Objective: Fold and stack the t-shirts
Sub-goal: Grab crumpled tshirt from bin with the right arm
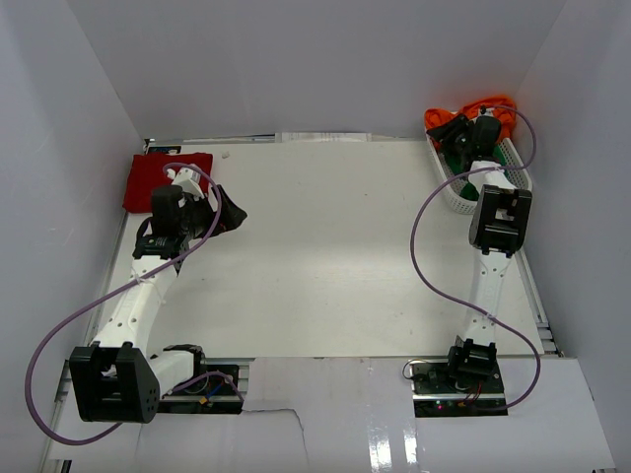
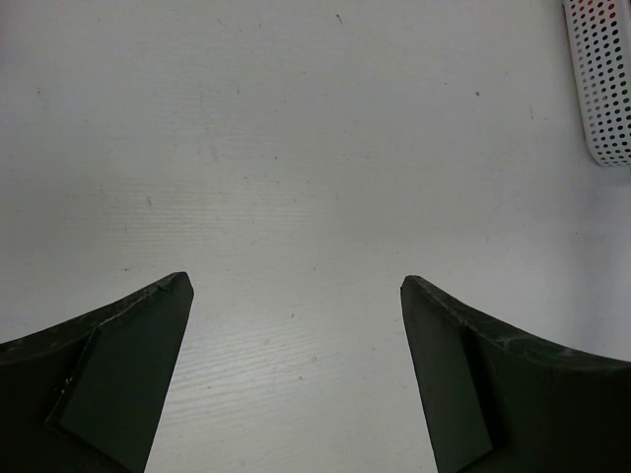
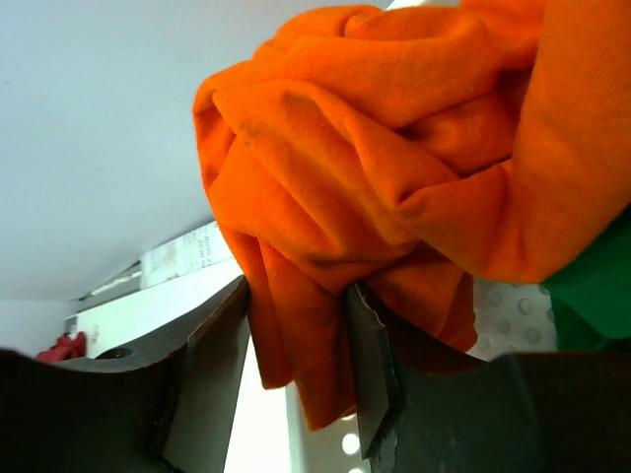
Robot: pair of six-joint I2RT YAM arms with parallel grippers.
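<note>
A dark red t-shirt (image 1: 163, 178) lies folded at the far left of the table. My left gripper (image 1: 229, 214) is open and empty just right of it, over bare table (image 2: 296, 197). The orange t-shirt (image 1: 490, 106) is bunched in the white mesh basket (image 1: 463, 192) at the far right. My right gripper (image 1: 455, 130) is closing on a fold of the orange t-shirt (image 3: 345, 177), with cloth between its fingers (image 3: 370, 365). A green t-shirt (image 3: 596, 286) shows at the right edge of the right wrist view, under the orange one.
White walls close in the table at the back and both sides. The basket's corner also shows in the left wrist view (image 2: 603, 79). Purple cables loop off both arms.
</note>
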